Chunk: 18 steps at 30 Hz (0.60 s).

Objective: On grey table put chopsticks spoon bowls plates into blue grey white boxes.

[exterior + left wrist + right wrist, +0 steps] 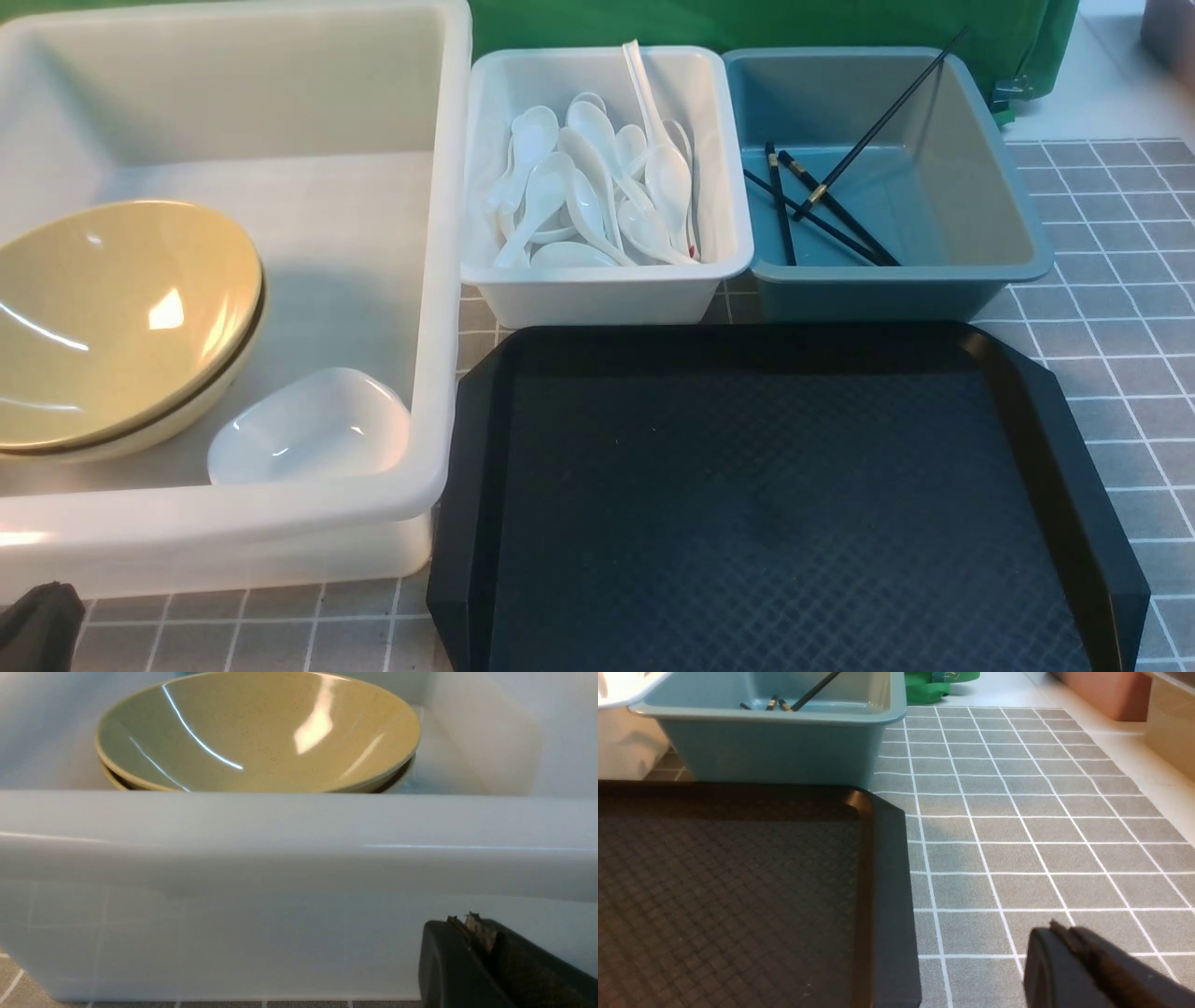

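Note:
Two stacked tan bowls (112,317) and a small white plate (308,429) lie inside the large whitish box (448,280). Several white spoons (597,187) fill the small white box (607,275). Black chopsticks (822,201) rest in the blue-grey box (980,187), one leaning up on its far rim. My left gripper (467,921) is shut and empty, low outside the big box's near wall (299,826), with the bowls (257,732) beyond it. My right gripper (1064,933) is shut and empty over the grey table (1017,826), right of the tray.
A black textured tray (766,504) with nothing on it lies in front of the two small boxes; its rim (887,882) is close to my right gripper. Green cloth (747,23) hangs behind the boxes. A dark part of my left arm (37,625) shows at the near left corner.

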Each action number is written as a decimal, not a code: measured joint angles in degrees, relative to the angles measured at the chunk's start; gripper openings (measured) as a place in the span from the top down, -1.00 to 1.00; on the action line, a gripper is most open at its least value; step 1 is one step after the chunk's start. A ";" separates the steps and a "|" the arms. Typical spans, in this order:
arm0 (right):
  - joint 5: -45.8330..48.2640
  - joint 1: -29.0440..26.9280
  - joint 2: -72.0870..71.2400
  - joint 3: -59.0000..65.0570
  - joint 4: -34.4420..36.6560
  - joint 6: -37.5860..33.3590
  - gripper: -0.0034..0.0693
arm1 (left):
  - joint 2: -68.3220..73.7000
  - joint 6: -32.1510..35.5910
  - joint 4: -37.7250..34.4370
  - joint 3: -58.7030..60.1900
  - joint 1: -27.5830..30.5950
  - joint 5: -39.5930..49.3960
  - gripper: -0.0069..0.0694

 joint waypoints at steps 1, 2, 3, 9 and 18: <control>0.00 0.00 0.00 0.00 0.00 0.00 0.74 | 0.00 0.00 -0.02 0.00 0.00 0.00 0.84; 0.00 0.00 0.00 0.00 0.00 -0.05 0.74 | 0.00 0.00 -0.02 0.00 0.00 0.00 0.84; 0.00 0.00 0.00 0.00 0.00 -0.05 0.73 | 0.00 0.00 -0.02 0.00 0.00 0.00 0.84; 0.00 0.00 0.00 0.00 0.00 -0.05 0.71 | 0.00 0.00 -0.02 0.00 0.00 0.00 0.84; 0.00 0.00 0.00 0.00 0.00 0.01 0.69 | 0.00 0.00 -0.07 0.00 0.00 0.00 0.84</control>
